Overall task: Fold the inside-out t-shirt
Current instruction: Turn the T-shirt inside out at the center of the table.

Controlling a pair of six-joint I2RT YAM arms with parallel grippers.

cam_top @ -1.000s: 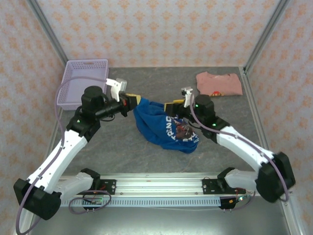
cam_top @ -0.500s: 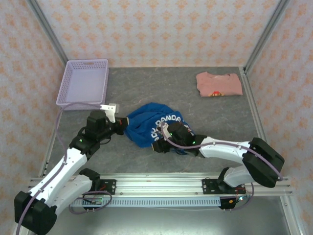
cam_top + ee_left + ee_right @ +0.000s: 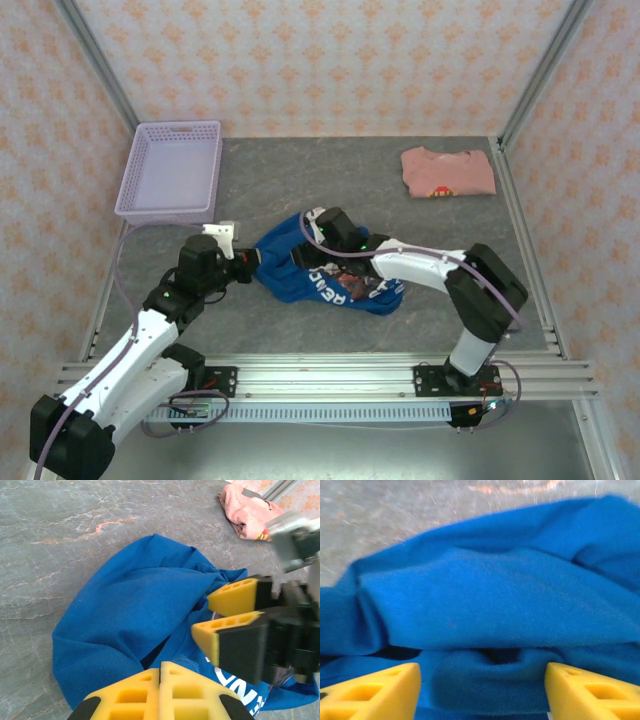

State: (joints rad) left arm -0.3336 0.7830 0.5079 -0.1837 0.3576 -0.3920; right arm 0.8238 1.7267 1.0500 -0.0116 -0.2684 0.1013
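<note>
The inside-out t-shirt [image 3: 325,275] lies crumpled in a royal-blue heap mid-table, white lettering showing on its near side. My left gripper [image 3: 250,268] is at the heap's left edge. Its yellow fingers [image 3: 135,692] are pressed together with the blue cloth [image 3: 130,605] running right up to their tips. My right gripper [image 3: 308,250] reaches in from the right over the top of the heap. It is open, its fingers [image 3: 370,690] standing wide on either side of a raised fold of the shirt [image 3: 485,605]. From the left wrist, the right gripper [image 3: 202,615] hovers just above the cloth.
A lavender tray [image 3: 128,180] stands at the back left. A folded salmon-pink shirt [image 3: 448,172] lies at the back right, also seen as the pink shirt [image 3: 250,512] in the left wrist view. Metal frame posts and patterned walls bound the grey table [image 3: 300,180].
The shirt came down from hanging from my left gripper onto the table. My right gripper stayed open and moved down and a little left over the heap. My left gripper lowered and stayed shut.
</note>
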